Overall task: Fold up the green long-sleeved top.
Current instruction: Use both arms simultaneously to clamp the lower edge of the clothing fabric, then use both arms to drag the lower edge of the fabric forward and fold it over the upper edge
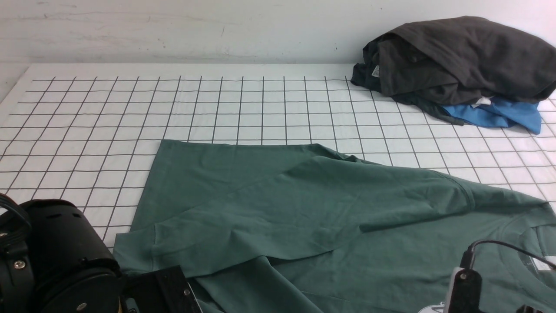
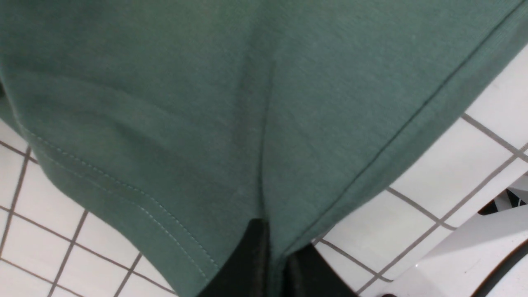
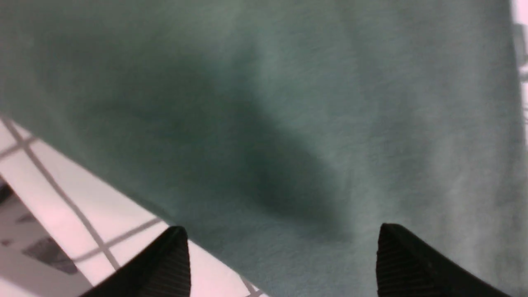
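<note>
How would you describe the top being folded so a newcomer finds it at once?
Start at the white, black-gridded table cover. Across its near half lies the large muted dark-green jersey top, spread out flat. Unlike the dark charcoal-grey garment and the bright blue garment heaped at the far right, it is green and lies alone.

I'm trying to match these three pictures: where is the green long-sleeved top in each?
Front view: the green long-sleeved top lies across the lower middle and right.
Left wrist view: fills most of the picture, edge pinched in the left claw.
Right wrist view: fills most too, beyond the open right claw.
Shared landmark: the white grid-lined tablecloth.
</note>
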Available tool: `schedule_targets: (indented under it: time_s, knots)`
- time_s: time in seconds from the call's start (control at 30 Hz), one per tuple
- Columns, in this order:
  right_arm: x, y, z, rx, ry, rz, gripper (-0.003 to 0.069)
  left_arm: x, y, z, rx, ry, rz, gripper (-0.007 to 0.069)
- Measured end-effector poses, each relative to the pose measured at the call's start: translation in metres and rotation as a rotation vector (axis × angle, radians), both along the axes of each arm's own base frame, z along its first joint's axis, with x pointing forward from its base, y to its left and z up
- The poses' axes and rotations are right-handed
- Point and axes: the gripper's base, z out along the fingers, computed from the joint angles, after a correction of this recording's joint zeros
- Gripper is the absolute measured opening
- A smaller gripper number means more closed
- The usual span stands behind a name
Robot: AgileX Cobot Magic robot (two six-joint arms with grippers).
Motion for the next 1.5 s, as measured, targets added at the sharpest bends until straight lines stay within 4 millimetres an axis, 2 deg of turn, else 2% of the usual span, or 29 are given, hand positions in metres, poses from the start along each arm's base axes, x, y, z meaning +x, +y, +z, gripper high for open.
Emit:
schedule_targets:
  time_s: [0.33,0.47,0.5,0.6,0.63,0.67,0.8,0.93,1.1,1.13,1.17,1.2,1.37,1.5]
  knots:
    - [0.004,0.003,-0.020,-0.054,0.050,0.089,0.0456,0.001,-0.001,0.000,-0.012,-0.011,-0.003,-0.0003]
    - [0.008,0.002,-0.023,-0.081,0.031,0.104,0.0337,0.001,-0.002,0.000,-0.019,-0.015,-0.002,-0.0003]
    - [0.008,0.002,-0.023,-0.081,0.031,0.101,0.0328,0.001,-0.002,0.000,-0.019,-0.015,-0.002,-0.0003]
    - [0.013,0.000,-0.020,-0.114,-0.002,0.092,0.0123,0.001,-0.002,0.000,-0.019,-0.015,-0.002,-0.0003]
    - [0.013,0.000,-0.020,-0.115,-0.004,0.094,0.0123,0.001,-0.002,0.000,-0.019,-0.015,-0.002,-0.0003]
    - [0.015,0.001,-0.016,-0.121,-0.016,0.090,0.0053,0.001,-0.002,0.000,-0.018,-0.016,-0.003,-0.0003]
    - [0.025,0.004,0.001,-0.135,-0.068,0.106,0.0030,0.005,0.001,0.002,-0.004,-0.032,0.001,-0.0003]
    - [0.051,0.006,0.031,-0.170,-0.191,0.122,0.0030,0.032,0.011,0.025,-0.018,-0.114,0.077,0.0006]
    - [0.093,-0.004,0.067,-0.138,-0.303,0.019,0.0030,0.074,0.024,0.053,-0.077,-0.208,0.123,0.0006]
    - [0.097,-0.006,0.068,-0.136,-0.305,0.010,0.0030,0.078,0.024,0.055,-0.082,-0.215,0.123,0.0007]
    - [0.107,-0.008,0.074,-0.127,-0.311,-0.011,0.0030,0.088,0.025,0.060,-0.096,-0.232,0.123,0.0010]
    - [0.123,-0.013,0.081,-0.110,-0.312,-0.044,0.0030,0.107,0.026,0.070,-0.115,-0.267,0.123,0.0013]
    - [0.168,-0.016,0.097,-0.059,-0.317,-0.082,0.0030,0.163,0.023,0.085,-0.126,-0.322,0.144,0.0013]
    - [0.200,-0.015,0.095,-0.041,-0.314,-0.098,0.0030,0.203,0.021,0.086,-0.121,-0.339,0.159,0.0013]
